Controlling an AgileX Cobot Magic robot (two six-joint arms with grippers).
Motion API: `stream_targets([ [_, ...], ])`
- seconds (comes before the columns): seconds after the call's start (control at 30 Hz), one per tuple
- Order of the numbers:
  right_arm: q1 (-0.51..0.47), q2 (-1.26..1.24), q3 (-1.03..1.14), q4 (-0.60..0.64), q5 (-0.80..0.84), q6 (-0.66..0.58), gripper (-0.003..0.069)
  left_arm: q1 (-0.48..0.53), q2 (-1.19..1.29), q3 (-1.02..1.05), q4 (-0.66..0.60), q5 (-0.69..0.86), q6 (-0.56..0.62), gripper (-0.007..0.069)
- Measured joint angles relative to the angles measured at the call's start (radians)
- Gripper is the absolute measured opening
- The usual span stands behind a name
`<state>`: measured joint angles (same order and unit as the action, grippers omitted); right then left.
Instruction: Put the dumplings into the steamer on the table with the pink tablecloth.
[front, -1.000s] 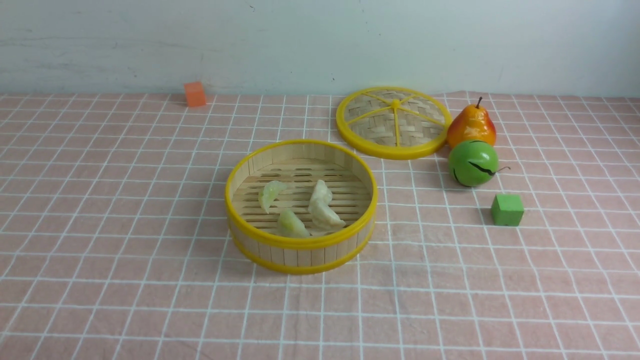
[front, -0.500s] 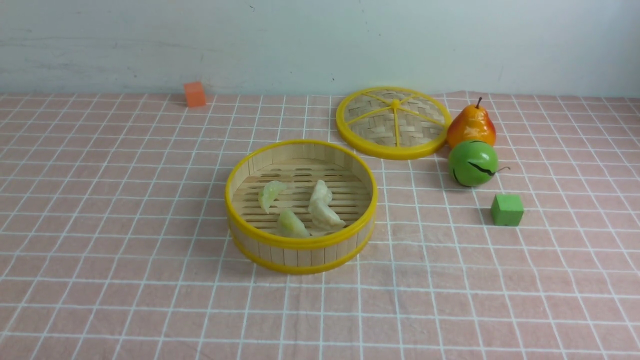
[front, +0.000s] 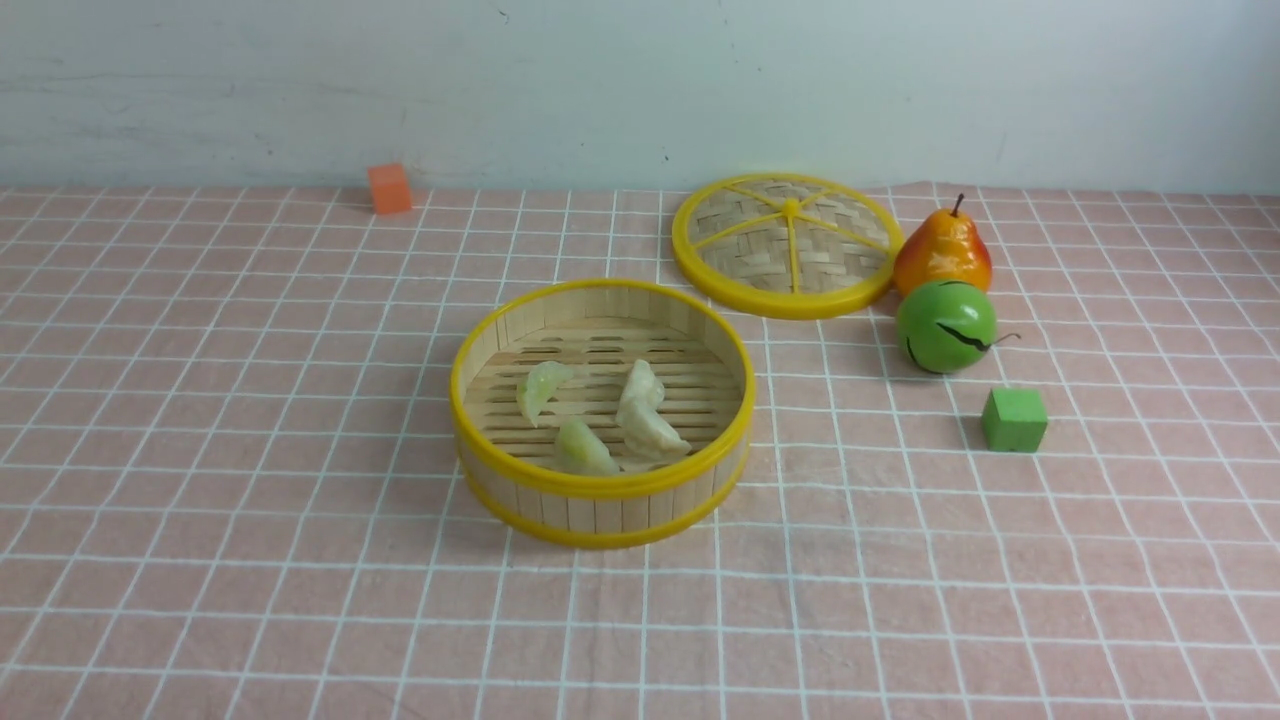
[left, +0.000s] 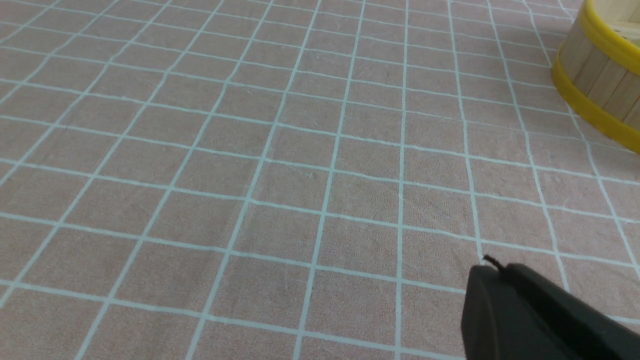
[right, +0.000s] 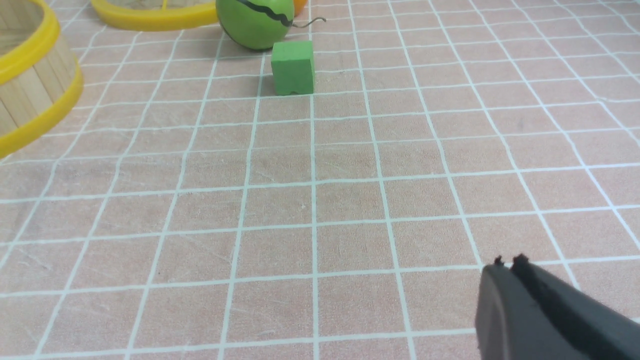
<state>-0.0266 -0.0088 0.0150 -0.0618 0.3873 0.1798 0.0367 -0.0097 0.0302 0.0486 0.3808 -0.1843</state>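
Note:
The steamer (front: 603, 487) stands mid-table on the pink tablecloth (front: 250, 400). Several dumplings lie on its slatted floor: a pale green one (front: 541, 388) at the left, another pale green one (front: 583, 449) at the front, and whitish ones (front: 645, 412) at the right. Neither gripper shows in the front view. My left gripper (left: 492, 270) is shut and empty above bare cloth, with the steamer's wall (left: 600, 80) off to one side. My right gripper (right: 507, 267) is shut and empty above bare cloth, well short of the green cube (right: 293, 67).
A flat woven yellow-rimmed disc (front: 786, 245) lies behind the steamer. A pear (front: 943, 250), a green round fruit (front: 946, 326) and a green cube (front: 1014, 419) sit at the right. An orange cube (front: 389, 188) sits at the far back left by the wall.

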Motion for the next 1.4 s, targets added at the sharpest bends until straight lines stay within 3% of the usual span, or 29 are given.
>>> stream_targets([
  [1.4, 0.0, 0.0, 0.0, 0.0, 0.0, -0.001, 0.0057, 0.0, 0.0, 0.0, 0.0, 0.002, 0.0, -0.0003],
])
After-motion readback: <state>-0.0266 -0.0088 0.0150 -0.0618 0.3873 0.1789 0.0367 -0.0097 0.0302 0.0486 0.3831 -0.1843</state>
